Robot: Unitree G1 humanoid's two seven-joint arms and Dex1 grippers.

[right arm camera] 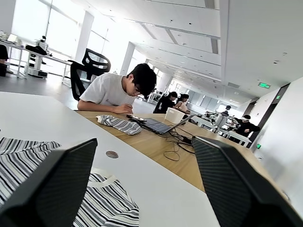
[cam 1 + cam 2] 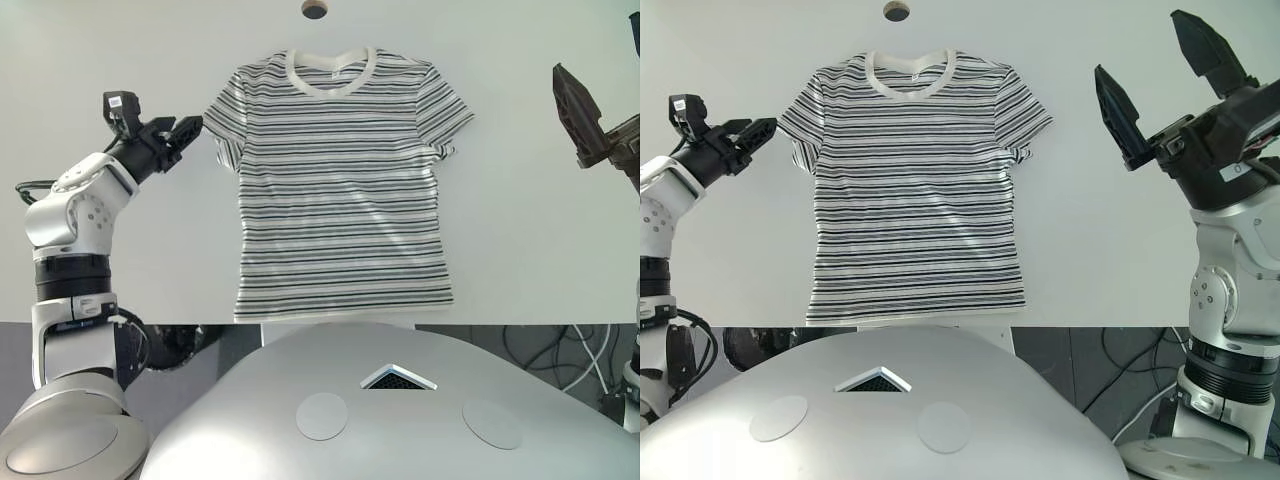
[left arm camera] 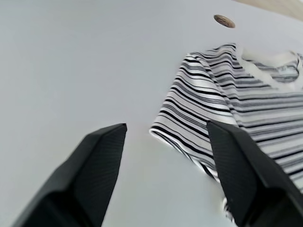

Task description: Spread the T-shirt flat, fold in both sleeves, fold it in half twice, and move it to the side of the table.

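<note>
A black-and-white striped T-shirt (image 2: 338, 180) lies spread flat on the white table (image 2: 530, 240), collar at the far side, both sleeves out. My left gripper (image 2: 183, 133) is low over the table just left of the shirt's left sleeve (image 3: 189, 125), fingers open and empty. My right gripper (image 2: 1167, 75) is raised to the right of the shirt, above the table, wide open and empty, pointing up and away. The right sleeve (image 2: 1028, 120) lies a short way from it.
A small round cable hole (image 2: 314, 9) sits in the table beyond the collar. Bare table lies on both sides of the shirt. Behind the table is a wooden desk (image 1: 156, 142) with a laptop and striped cloth, where people sit.
</note>
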